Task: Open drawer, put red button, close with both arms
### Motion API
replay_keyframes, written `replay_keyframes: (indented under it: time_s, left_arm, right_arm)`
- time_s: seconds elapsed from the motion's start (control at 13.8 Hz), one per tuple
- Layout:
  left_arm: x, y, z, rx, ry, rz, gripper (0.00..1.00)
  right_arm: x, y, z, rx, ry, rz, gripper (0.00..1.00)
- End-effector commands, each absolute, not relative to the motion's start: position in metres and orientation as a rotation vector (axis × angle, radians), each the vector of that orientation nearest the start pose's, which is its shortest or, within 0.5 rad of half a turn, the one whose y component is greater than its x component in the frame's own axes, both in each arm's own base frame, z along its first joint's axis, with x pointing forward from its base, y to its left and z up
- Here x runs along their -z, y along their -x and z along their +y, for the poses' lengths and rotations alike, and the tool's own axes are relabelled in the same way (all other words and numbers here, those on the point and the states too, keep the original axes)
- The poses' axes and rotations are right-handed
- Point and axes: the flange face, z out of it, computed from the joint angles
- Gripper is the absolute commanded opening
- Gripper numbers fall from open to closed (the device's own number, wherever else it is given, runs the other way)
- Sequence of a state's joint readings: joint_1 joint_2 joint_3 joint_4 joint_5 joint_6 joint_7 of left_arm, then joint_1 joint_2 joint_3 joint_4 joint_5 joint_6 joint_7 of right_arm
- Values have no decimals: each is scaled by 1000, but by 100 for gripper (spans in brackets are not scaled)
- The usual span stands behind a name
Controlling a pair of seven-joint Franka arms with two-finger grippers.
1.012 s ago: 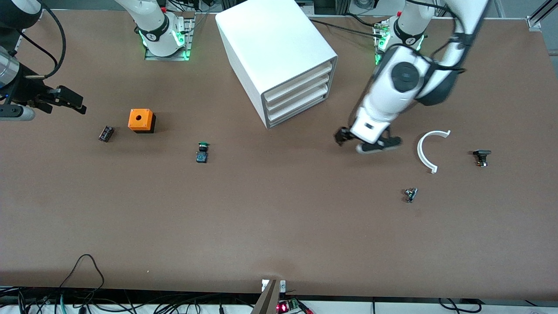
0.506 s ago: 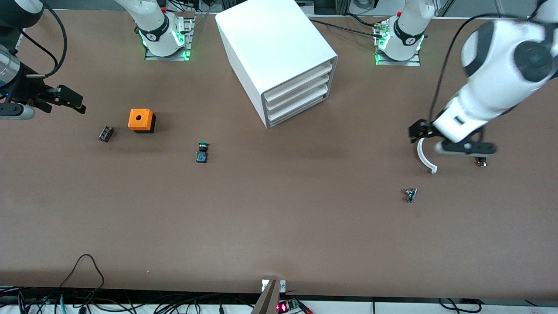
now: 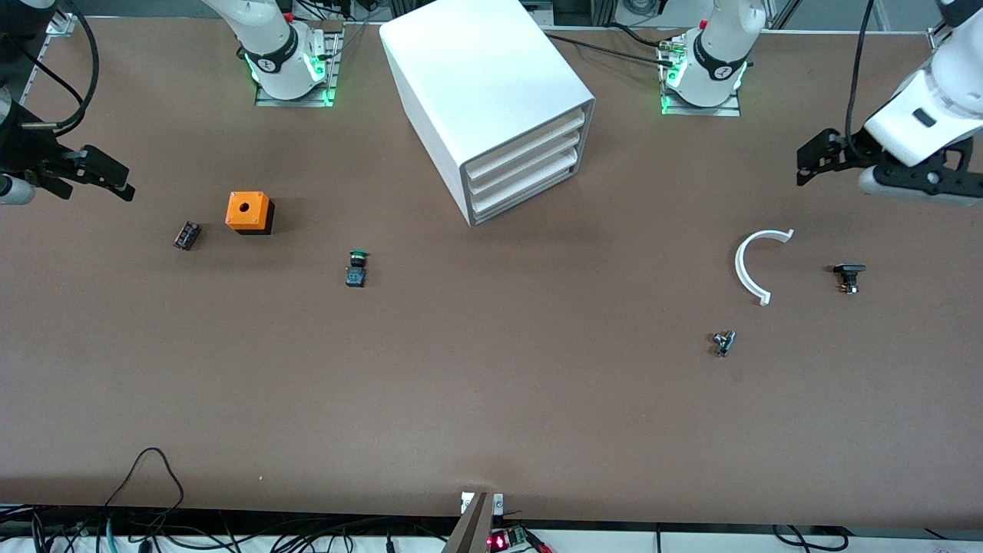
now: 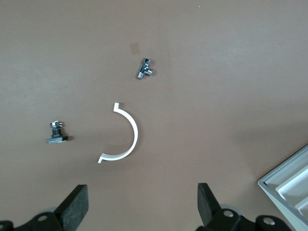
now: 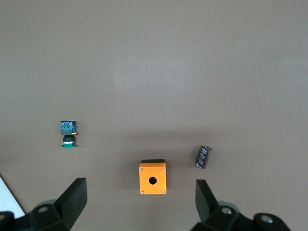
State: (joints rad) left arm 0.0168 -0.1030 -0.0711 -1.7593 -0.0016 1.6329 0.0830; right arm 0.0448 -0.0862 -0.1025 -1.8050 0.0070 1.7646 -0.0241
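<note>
Right now the left gripper (image 3: 808, 164) is hanging over bare tabletop at the left arm's end of the table (image 3: 491, 415), its fingers (image 4: 76, 208) spread wide with nothing between them (the left wrist view is showing both black tips well apart). Below its camera a white C-shaped strip (image 4: 126, 135) is lying flat, with a small black-headed bolt-like part (image 4: 57, 133) beside it toward the left arm's end and a little chrome angle fitting (image 4: 144, 69) lying nearer to the front camera than the strip; all three are lying apart from one another. The right gripper (image 3: 114, 178) is hovering over the table at the right arm's end, and its fingers (image 5: 73, 198) are likewise standing open and empty. Its camera is looking down on an orange box with a round hole (image 5: 152, 177), a dark cylindrical capacitor (image 5: 203, 157) lying near the box toward the right arm's end, and a green-capped switch (image 5: 68, 134) lying on its side, well apart from the box toward the middle of the table. Between the two arm bases a white three-drawer cabinet (image 3: 491, 100) is sitting at an angle, with all three drawer fronts (image 3: 524, 173) sitting flush in the frame. As for the red button, it is not showing in any view, so where it is lying cannot be told.
</note>
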Motion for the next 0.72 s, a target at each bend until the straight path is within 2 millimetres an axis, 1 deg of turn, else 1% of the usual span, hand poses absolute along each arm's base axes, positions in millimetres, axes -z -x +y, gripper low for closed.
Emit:
replay_keyframes:
  time_s: [0.0, 0.07, 0.22, 0.29, 0.43, 0.65]
  left_arm:
    - [-608, -522, -23, -26, 3109, 292, 100]
    - [-603, -523, -25, -40, 3109, 295, 100]
    - [-605, -523, -29, -42, 3109, 309, 100]
    - [-602, -525, -32, -47, 3109, 318, 100]
    - [-603, -524, -36, -49, 3106, 328, 100]
    - [-601, -525, -34, -54, 3102, 323, 100]
  right_arm:
    - [-584, -538, -34, 65, 3136, 31, 100]
    - [-584, -538, -33, 62, 3136, 28, 100]
    - [-582, -536, -34, 31, 3137, 28, 100]
    - [-582, -536, -33, 29, 3137, 25, 100]
    - [-582, -536, -33, 31, 3138, 25, 100]
    - [-583, -536, -33, 33, 3137, 28, 100]
